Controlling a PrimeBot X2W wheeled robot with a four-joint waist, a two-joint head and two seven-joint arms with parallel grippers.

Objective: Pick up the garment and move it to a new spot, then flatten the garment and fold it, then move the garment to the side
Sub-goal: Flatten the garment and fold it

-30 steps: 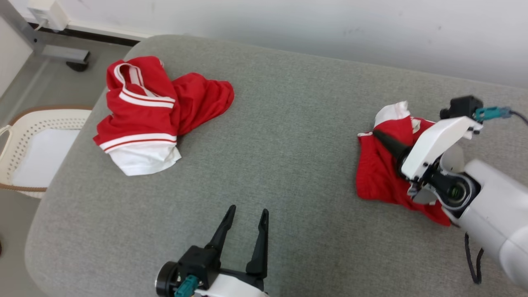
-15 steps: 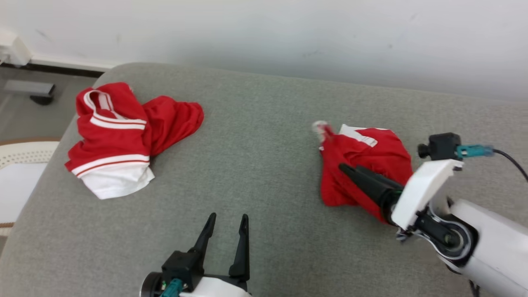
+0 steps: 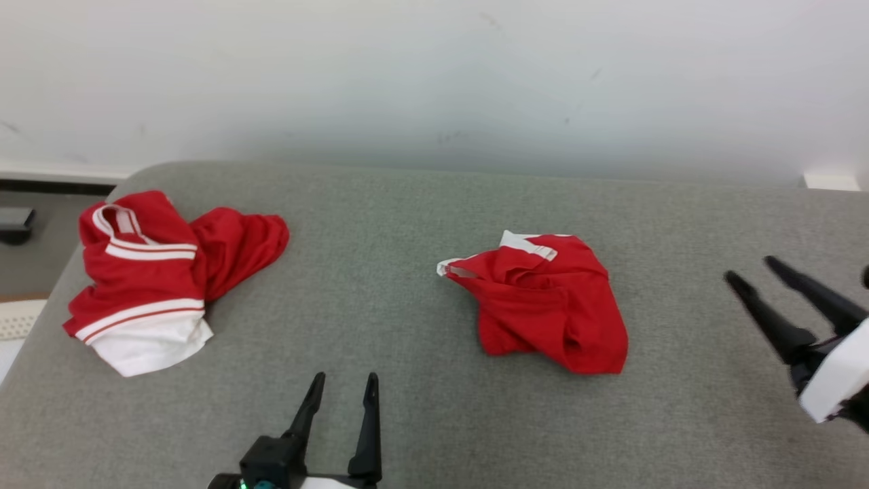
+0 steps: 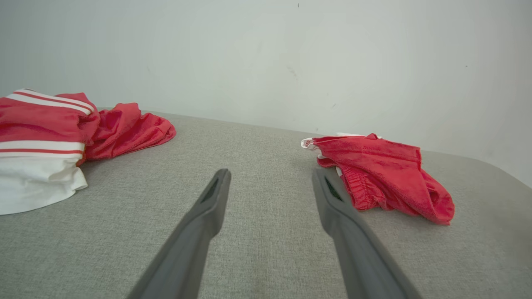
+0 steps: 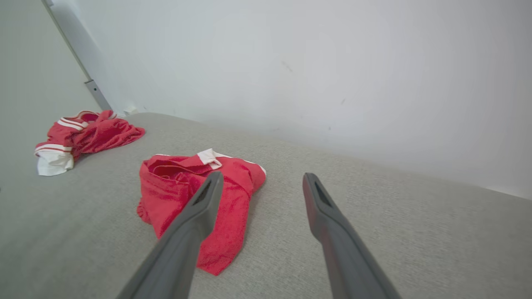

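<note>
A crumpled red garment [image 3: 546,302] with white trim lies loose near the middle of the grey cushioned surface [image 3: 407,224]. It also appears in the left wrist view [image 4: 382,174] and in the right wrist view [image 5: 174,182]. My right gripper [image 3: 750,267] stands open to its right, well clear of the cloth, with nothing between its fingers [image 5: 262,175]. My left gripper [image 3: 345,375] is open near the front edge, left of the garment, and empty [image 4: 270,172].
A second red and white garment [image 3: 156,272] lies bunched at the surface's left end [image 4: 50,137] [image 5: 83,133]. A pale wall [image 3: 434,81] runs right behind the surface. A sliver of a white basket [image 3: 13,326] and floor lie off the left edge.
My right gripper opened, let go of the red garment and drew back to the right. The garment now rests near the middle. The head camera has also shifted.
</note>
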